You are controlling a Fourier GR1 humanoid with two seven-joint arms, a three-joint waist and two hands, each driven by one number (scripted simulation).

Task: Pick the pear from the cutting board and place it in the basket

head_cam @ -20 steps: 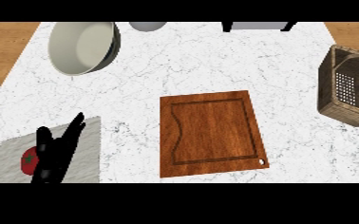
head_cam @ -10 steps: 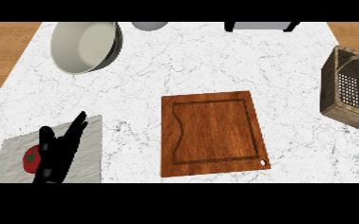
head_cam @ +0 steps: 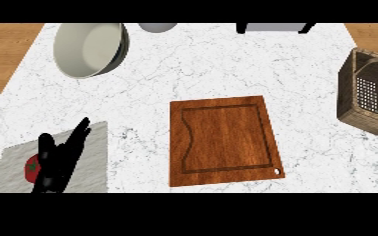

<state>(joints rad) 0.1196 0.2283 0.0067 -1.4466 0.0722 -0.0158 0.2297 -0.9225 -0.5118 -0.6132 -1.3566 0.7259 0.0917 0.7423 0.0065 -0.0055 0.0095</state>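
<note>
Looks like late in the job: the pear already off the board, likely carried out of view by the right hand. Shows no pear anywhere, neither on the cutting board, lying bare-faced in the middle of the table, nor in the visible part of the basket at the table's right edge, well apart from the board. Cannot place the pear: out of view or hidden, perhaps.

Shows only the left hand, low at the view's left, fingers straight, pointing up and slightly right, closed on nothing. Hangs over a grey slab, just beside a small red thing with a green top, partly hidden behind the hand and, by its colour, no pear. Shows no right hand at all.

Calls for this, in all likelihood: carry the pear across to the basket and release above its open top. Favours the right hand for that, as the one on the basket's side, though only as a judgement.
</note>
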